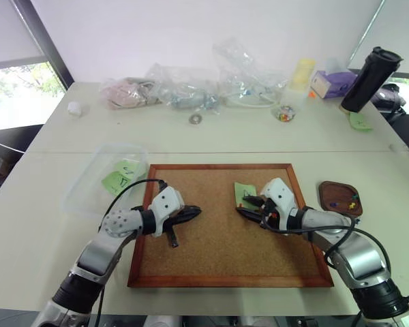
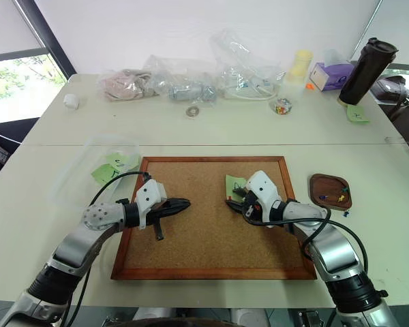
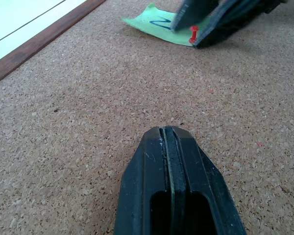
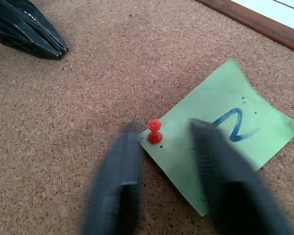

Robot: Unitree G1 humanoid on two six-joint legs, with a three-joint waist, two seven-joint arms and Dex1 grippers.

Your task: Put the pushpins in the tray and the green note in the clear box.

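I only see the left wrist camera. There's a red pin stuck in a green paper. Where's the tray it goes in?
Observer: The tray sits on the table, just right of the corkboard.
Operator: Is anything in it?
Observer: Yes, a few pins lie in it.
Operator: And a box for the paper?
Observer: The clear box lies left of the corkboard, with green notes inside.

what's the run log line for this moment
left gripper shut, over corkboard | right gripper closing around red pushpin pinning green note | tray holds pins | clear box holds notes
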